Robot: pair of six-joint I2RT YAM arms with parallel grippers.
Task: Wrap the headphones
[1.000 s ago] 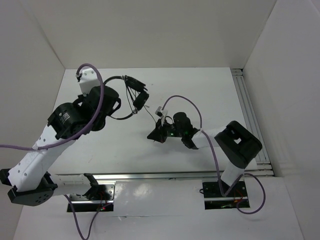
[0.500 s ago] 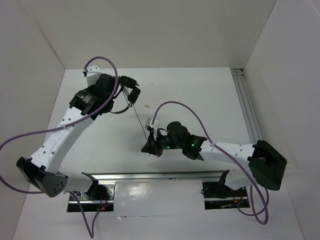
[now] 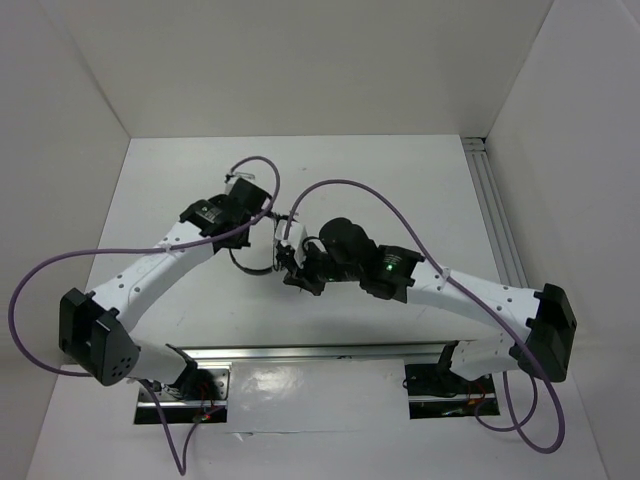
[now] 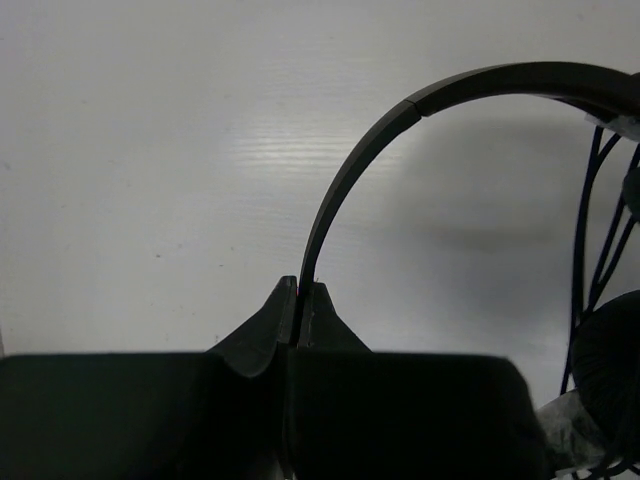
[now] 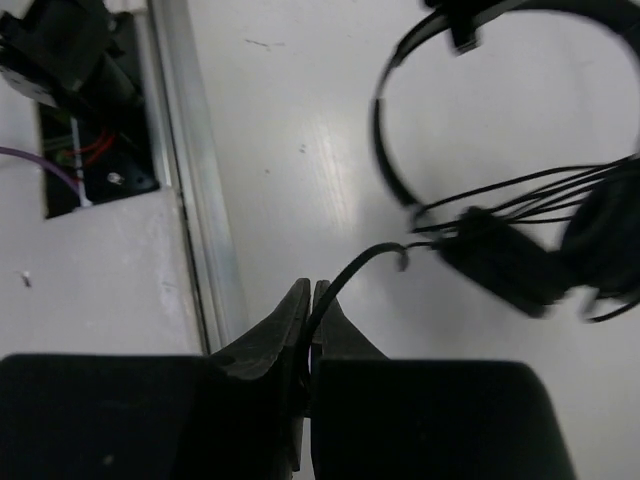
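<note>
The black headphones point(image 3: 246, 262) hang between my two grippers over the middle of the table. In the left wrist view my left gripper point(image 4: 300, 287) is shut on the thin headband point(image 4: 345, 180). An ear cup point(image 4: 612, 360) and several cord strands point(image 4: 588, 235) show at the right edge. In the right wrist view my right gripper point(image 5: 312, 290) is shut on the thin black cord point(image 5: 355, 265), which curves up to the ear cups point(image 5: 505, 262) and headband point(image 5: 383, 140). In the top view the left gripper point(image 3: 263, 222) and right gripper point(image 3: 291, 268) are close together.
The aluminium rail point(image 3: 330, 350) runs along the near edge, also in the right wrist view point(image 5: 190, 190). The arm base mounts point(image 3: 195, 385) sit below it. Purple robot cables point(image 3: 340, 190) arch over both arms. White walls enclose the table; a rail point(image 3: 495, 215) lines the right side.
The left arm has carried the headphones from the back left towards the middle. The right arm has risen with the cord, and the two grippers are now close together.
</note>
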